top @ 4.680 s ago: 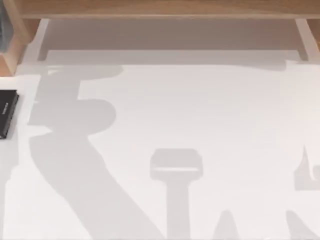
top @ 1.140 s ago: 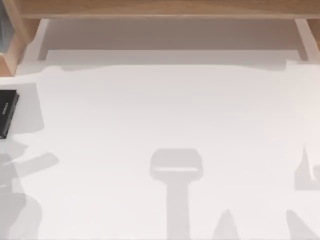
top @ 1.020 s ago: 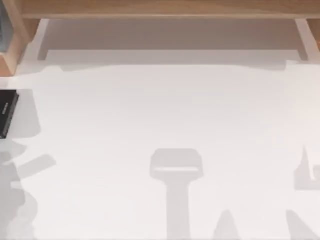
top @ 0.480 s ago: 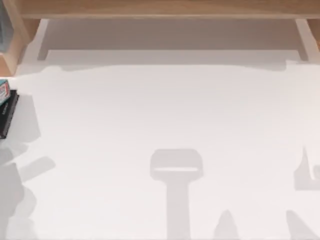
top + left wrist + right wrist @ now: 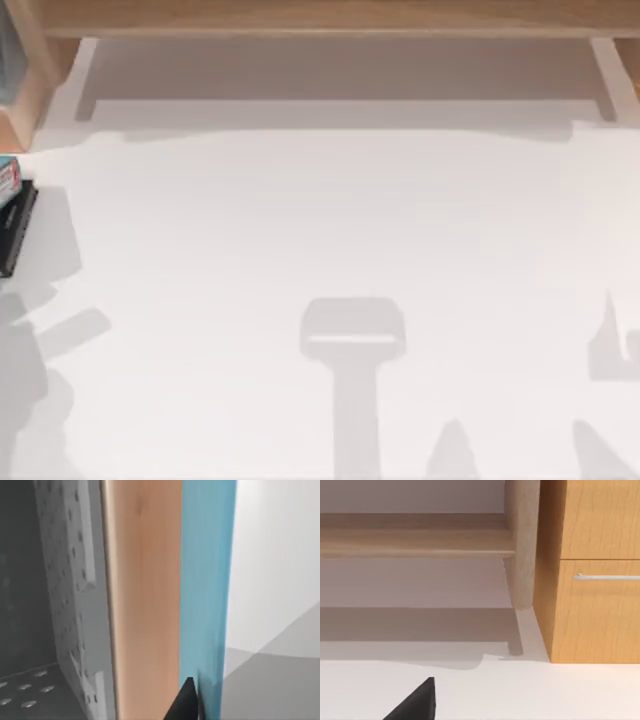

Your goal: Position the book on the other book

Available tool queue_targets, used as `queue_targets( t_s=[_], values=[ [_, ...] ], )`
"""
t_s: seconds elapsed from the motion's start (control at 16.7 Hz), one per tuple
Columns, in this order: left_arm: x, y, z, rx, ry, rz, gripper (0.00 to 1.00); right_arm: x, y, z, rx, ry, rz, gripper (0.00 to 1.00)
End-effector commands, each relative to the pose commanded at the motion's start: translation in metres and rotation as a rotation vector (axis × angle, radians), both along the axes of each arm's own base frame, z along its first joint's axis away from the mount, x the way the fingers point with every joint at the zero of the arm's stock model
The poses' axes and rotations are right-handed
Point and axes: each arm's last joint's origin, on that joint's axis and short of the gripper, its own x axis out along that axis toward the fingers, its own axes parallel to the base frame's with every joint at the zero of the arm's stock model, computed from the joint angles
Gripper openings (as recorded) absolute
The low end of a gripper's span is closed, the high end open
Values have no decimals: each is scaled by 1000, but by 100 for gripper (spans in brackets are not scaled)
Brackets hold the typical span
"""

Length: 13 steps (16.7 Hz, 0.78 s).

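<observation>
Over at the far left edge of the white table (image 5: 330, 230), the teal book (image 5: 8, 178) sits at the top end of the black book (image 5: 14, 230) — its red and white patch faces right, and it overlaps the black cover's upper part, though whether it rests fully on it or hangs just above I cannot tell from the top view, since both are cut by the picture's edge. The black book lies flat, its dark spine with pale lettering running along its right side.

From the left wrist view, the teal cover (image 5: 205, 590) stands as a tall band right in front of the camera, with one dark fingertip (image 5: 186, 702) of the left gripper lying against its lower part. The other finger is out of sight, so whether the left gripper is pinching the book or has let go I cannot tell. Beside the teal band runs a pale wooden upright (image 5: 145, 595), and past that a grey perforated panel (image 5: 60, 580).

The right gripper shows as a single dark fingertip (image 5: 415, 702) low in its own wrist view, above bare table, well apart from both books — how its fingers stand I cannot tell. Ahead of it are a wooden shelf (image 5: 415, 540) and a wooden cabinet (image 5: 595, 570) with a metal handle (image 5: 607, 576).
</observation>
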Motion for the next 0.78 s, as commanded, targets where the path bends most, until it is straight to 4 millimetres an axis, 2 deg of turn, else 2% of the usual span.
queue_targets(
  t_s=[0.72,0.78],
  values=[
    [0,0,0,0,0,0,98,0,0,0,0,0,0,100],
    [0,0,0,0,0,0,100,0,0,0,0,0,0,100]
  ],
)
